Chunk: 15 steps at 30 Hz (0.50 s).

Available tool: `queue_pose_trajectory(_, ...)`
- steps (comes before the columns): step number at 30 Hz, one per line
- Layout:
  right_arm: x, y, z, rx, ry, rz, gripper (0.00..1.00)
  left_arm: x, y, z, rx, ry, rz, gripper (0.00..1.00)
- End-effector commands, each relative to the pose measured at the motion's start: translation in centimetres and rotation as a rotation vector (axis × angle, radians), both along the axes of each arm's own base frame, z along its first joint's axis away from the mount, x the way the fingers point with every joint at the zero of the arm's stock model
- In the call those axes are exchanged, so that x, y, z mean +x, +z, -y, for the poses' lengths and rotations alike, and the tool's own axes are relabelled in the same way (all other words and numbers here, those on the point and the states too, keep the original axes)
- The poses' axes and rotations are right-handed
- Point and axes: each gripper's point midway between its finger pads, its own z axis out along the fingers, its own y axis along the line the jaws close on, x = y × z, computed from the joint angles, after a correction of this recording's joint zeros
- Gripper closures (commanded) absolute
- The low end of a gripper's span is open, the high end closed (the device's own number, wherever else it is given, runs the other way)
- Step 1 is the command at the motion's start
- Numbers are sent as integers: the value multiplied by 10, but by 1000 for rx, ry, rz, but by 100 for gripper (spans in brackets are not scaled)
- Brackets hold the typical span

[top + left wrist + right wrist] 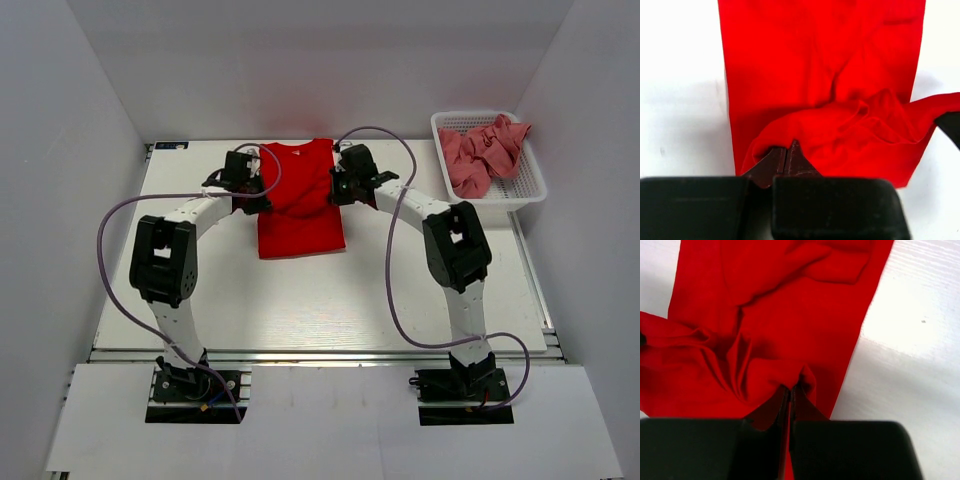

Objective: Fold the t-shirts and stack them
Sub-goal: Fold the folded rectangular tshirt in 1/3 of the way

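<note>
A bright red t-shirt (300, 205) lies as a broad rectangle on the far middle of the white table, its far part lifted between the two grippers. My left gripper (252, 188) is shut on the shirt's left edge; the left wrist view shows the jaws pinching a fold of red cloth (830, 100). My right gripper (340, 185) is shut on the shirt's right edge; the right wrist view shows closed jaws with red cloth (770, 320) bunched at their tips. Dusty salmon pink t-shirts (482, 150) lie crumpled in the basket.
A white plastic mesh basket (530, 190) stands at the table's far right corner. White walls enclose the table on the left, back and right. Purple cables loop from both arms over the table.
</note>
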Motion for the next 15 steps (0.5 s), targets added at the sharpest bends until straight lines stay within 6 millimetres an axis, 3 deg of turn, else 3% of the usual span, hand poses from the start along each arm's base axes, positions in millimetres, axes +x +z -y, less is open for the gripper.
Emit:
queue_pose_trajectory(1,19,12,-3,49,17,20,100,28,20,1,-61,-25,87,100)
queue_pose_trajectory(2,24,10,-4,50,19,19,100,34,24,6,-84,-44,110,82)
queue_pose_trajectory(3,29,8,-5,55,20,26,90,39,28,3,-97,-42,129,66)
queue_pose_trajectory(6,44,10,1,39,30,53,67,51,33,0,-125,-59,161,1)
queue_pose_trajectory(7,52,20,7,44,13,59,54,59,47,-4,-117,-75,195,1)
queue_pose_trajectory(9,57,47,11,66,7,97,50,63,64,-8,-107,-96,229,1)
queue_pose_trajectory(10,47,52,15,77,7,94,42,63,80,-7,-99,-122,271,1)
queue_pose_trajectory(12,44,57,13,93,14,103,32,56,74,-9,-87,-131,247,1)
queue_pose_trajectory(13,30,57,21,90,10,85,21,49,83,-9,-88,-131,254,1)
queue_pose_trajectory(14,20,56,17,109,39,64,18,44,84,-10,-88,-131,254,1)
queue_pose_trajectory(15,13,54,18,107,45,51,10,28,68,-11,-90,-136,204,1)
